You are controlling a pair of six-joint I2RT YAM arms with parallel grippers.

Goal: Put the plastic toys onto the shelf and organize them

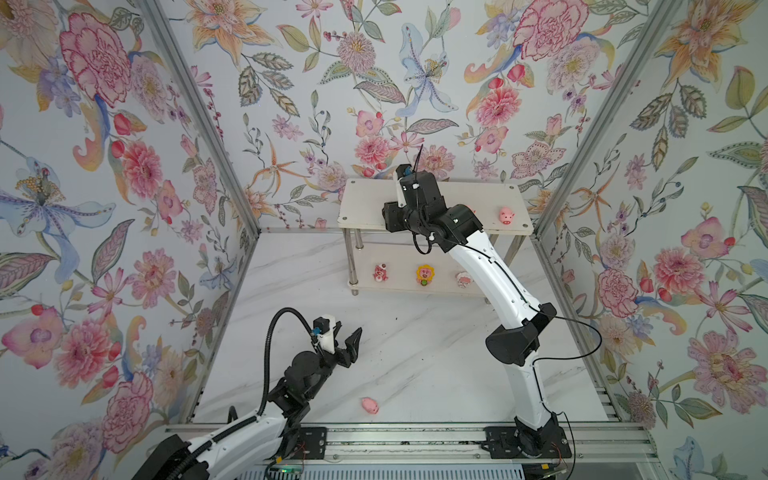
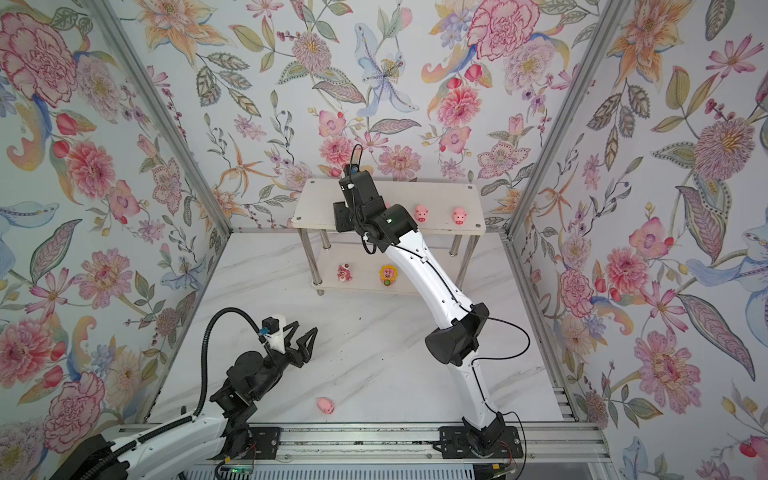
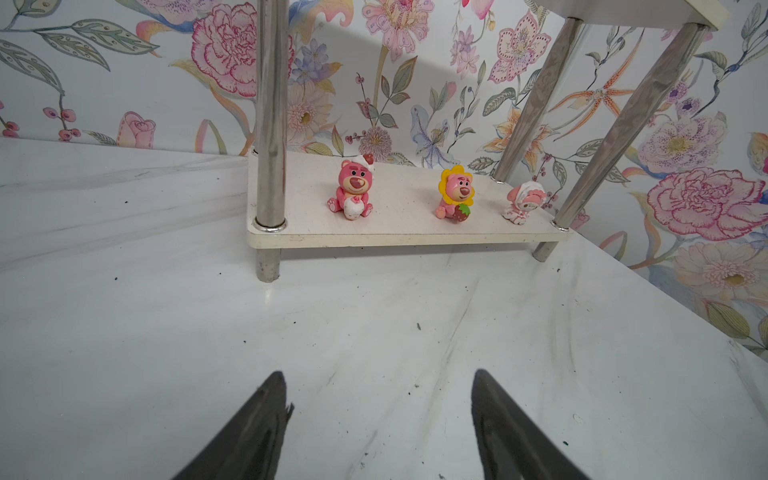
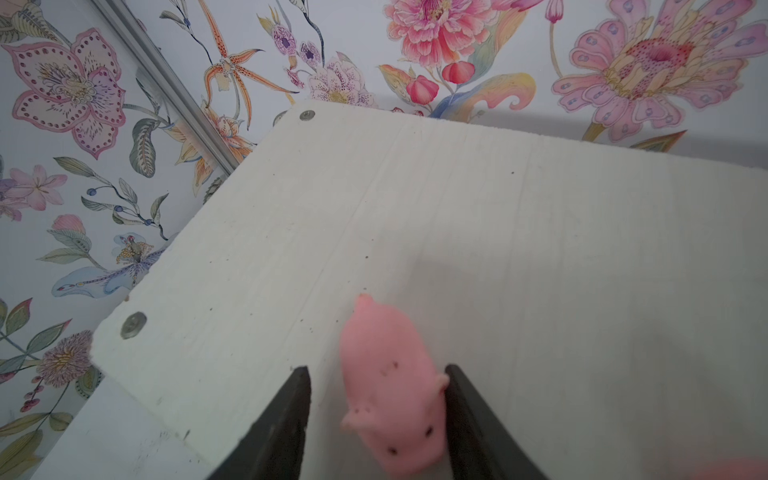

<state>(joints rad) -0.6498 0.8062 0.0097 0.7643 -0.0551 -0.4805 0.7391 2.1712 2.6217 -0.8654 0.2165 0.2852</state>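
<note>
The bench (image 1: 415,353) carries the shelf (image 1: 365,203) at 12 o'clock. The right gripper (image 4: 377,370) hangs over the top tier, jaws parted around a pig (image 4: 390,386) resting there; the left gripper (image 1: 350,332), at 9 o'clock, gapes empty. Two more pigs (image 2: 421,213) sit at the tier's 3 o'clock end, three figures (image 3: 351,189) below — a loose pig (image 1: 370,405) lies at 6 o'clock.

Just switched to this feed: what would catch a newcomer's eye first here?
The loud floral wallpaper on the walls. Next, the right gripper over the top tier of the shelf, jaws open around a pink pig resting there. Then three figurines in a row on the lower tier, and a stray pig lying on the table near the front.
</note>
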